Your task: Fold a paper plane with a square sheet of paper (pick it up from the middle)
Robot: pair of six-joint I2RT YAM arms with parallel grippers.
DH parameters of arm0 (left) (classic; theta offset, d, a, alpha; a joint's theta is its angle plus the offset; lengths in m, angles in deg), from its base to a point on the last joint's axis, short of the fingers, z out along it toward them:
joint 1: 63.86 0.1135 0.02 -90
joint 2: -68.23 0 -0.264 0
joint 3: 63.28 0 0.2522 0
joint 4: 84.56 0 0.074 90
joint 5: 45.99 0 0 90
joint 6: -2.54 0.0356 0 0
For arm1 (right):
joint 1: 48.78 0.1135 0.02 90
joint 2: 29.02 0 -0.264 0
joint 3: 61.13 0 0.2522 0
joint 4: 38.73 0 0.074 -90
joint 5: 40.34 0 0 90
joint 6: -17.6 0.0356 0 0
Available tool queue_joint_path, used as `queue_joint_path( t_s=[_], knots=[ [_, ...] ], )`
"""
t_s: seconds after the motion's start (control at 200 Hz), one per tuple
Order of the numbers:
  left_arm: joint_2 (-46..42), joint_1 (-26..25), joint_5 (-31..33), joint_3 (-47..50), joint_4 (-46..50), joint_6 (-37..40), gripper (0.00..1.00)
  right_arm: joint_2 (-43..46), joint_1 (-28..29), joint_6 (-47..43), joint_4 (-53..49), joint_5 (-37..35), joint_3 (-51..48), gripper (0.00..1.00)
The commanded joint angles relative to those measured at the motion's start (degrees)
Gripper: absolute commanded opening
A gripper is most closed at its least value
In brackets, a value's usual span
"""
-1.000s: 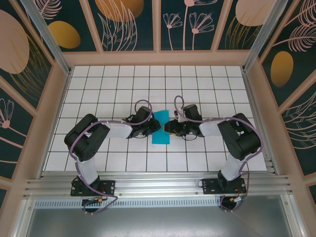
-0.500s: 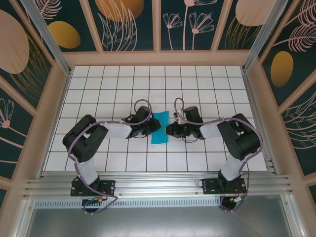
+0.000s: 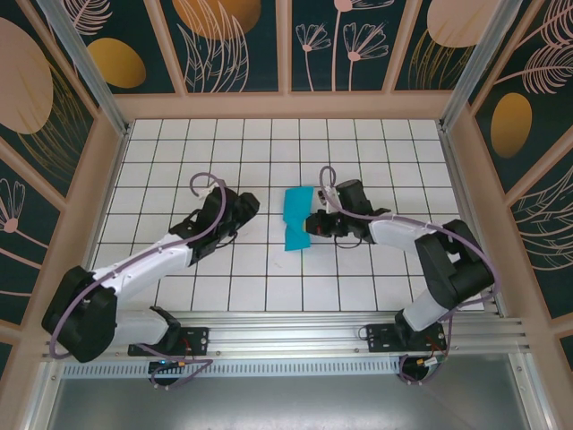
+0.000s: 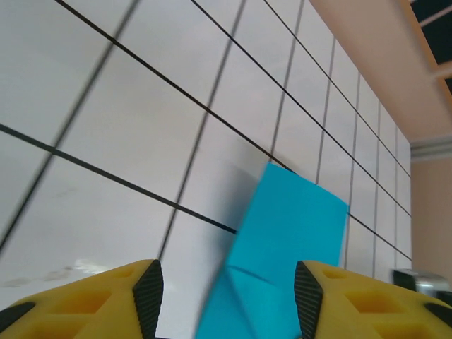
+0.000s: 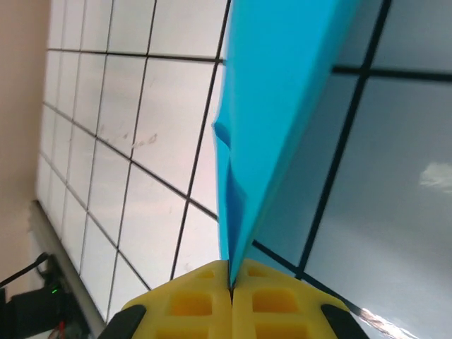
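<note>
mid-fold step. folded teal paper sheet (image 3: 296, 219) lies mid tiled table (image 3: 179, 152). right gripper (image 5: 231, 282) is pinched shut on the sheet's edge. left gripper (image 4: 226, 296) is left of the sheet, jaws apart, empty. next likely needs the left gripper to press a crease.

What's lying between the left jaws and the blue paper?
Nothing but bare tiled table, seen in the top view; the open left jaws stand apart from the folded paper.

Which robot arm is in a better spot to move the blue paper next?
Right. The right claw is pinched shut on the edge of the blue paper; the left claw is open and apart from it.
</note>
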Motion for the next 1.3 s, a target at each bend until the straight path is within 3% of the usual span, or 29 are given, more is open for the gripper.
queue_joint_path(
  t_s=[0.0, 0.215, 0.335, 0.435, 0.57, 0.691, 0.876, 0.941, 1.011, 1.146, 1.231, 1.296],
  knots=[
    [-4.0, 0.5, 6.4, 2.6, 4.8, -0.5, 0.58, 4.4, 2.0, -4.8, -17.4, -14.7, 6.2, 0.00],
    [-9.4, 1.0, 10.9, 6.0, 5.2, -1.5, 0.64, 0.8, 10.4, -2.7, -47.1, -53.5, 21.4, 0.00],
    [-10.1, 1.2, 12.3, 6.1, 6.2, -1.8, 0.64, -5.3, 14.3, 1.4, -59.0, -64.7, 26.5, 0.00],
    [-10.9, 1.3, 13.8, 6.2, 7.2, -2.2, 0.65, -10.3, 17.0, 3.4, -63.3, -66.7, 28.8, 0.01],
    [-13.1, 1.3, 16.3, 6.8, 9.0, -3.2, 0.65, -18.3, 21.4, 4.0, -63.4, -64.1, 32.2, 0.04],
    [-15.8, 1.6, 17.6, 8.1, 9.9, -4.1, 0.65, -24.8, 25.2, 3.9, -59.9, -55.6, 36.9, 0.09],
    [-18.6, 1.8, 18.5, 9.1, 11.4, -4.4, 0.66, -29.0, 28.3, 3.4, -52.6, -43.5, 41.8, 0.28],
    [-18.9, 1.8, 18.5, 9.2, 11.6, -4.3, 0.66, -26.2, 28.2, 3.3, -48.4, -39.7, 40.4, 0.41],
    [-18.8, 1.8, 17.6, 9.3, 10.9, -3.8, 0.66, -21.2, 27.1, 2.2, -42.2, -33.2, 36.8, 0.43],
    [-16.0, 1.9, 11.0, 9.2, 4.1, 0.2, 0.61, -6.6, 22.9, 3.7, -29.6, -27.4, 24.9, 0.48],
    [-10.9, 1.9, 3.6, 7.6, -1.8, 3.0, 0.55, 2.9, 16.4, 5.3, -19.2, -17.6, 14.4, 0.44],
    [-4.9, 1.8, -3.9, 4.9, -6.3, 4.9, 0.50, 8.6, 10.8, 7.6, -9.6, -9.4, 5.6, 0.32]
  ],
)
